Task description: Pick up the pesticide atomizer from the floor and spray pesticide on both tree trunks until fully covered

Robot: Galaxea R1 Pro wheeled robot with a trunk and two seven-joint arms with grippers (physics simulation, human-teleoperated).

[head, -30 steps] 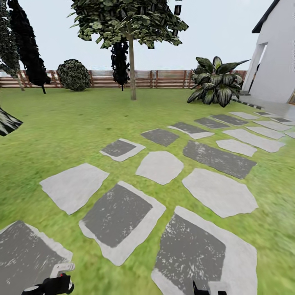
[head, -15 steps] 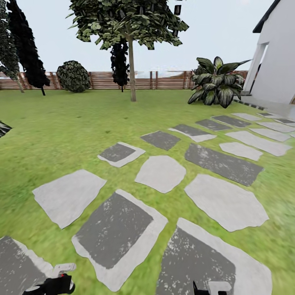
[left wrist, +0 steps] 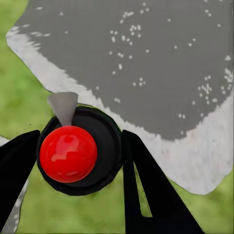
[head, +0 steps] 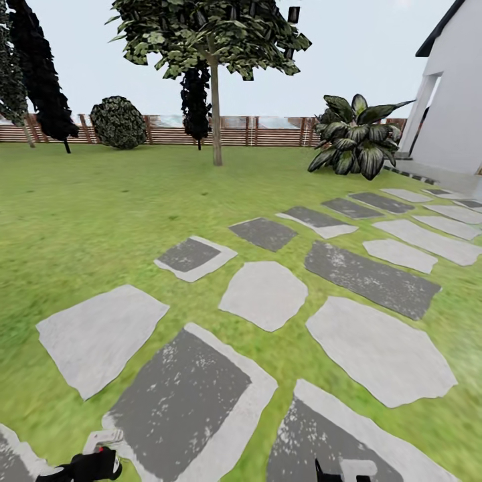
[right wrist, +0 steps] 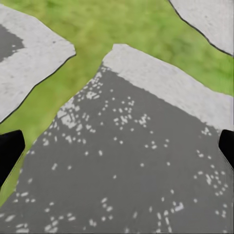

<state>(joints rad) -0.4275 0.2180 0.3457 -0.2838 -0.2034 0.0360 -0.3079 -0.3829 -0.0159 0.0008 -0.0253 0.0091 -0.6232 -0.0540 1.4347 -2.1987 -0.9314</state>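
Pesticide atomizer (head: 90, 463), dark with a red top and a pale nozzle, sits in the left gripper (head: 80, 467) at the lower left edge of the head view, above the stepping slabs (head: 264, 294) that cross the grass lawn (head: 100, 214). At the bottom edge, right of centre, a dark tip of the right gripper (head: 335, 472) shows over another slab. Farther off stands a tree (head: 215, 114) with a straight pale trunk and leafy crown, in front of the brown slat fence (head: 268, 130); a round shrub (head: 118, 122), black columnar trees (head: 43, 73), a broad-leaved plant (head: 355, 137) and a white building (head: 455, 100) ring the lawn. In the left wrist view, the two black fingers (left wrist: 146, 185) pinch the atomizer's round dark body (left wrist: 80, 151) from both sides, its red cap (left wrist: 68, 153) facing the camera, a grey and white slab below. In the right wrist view, the fingers (right wrist: 9, 151) are spread wide with nothing between them, over a dark slab (right wrist: 131, 170) and grass.
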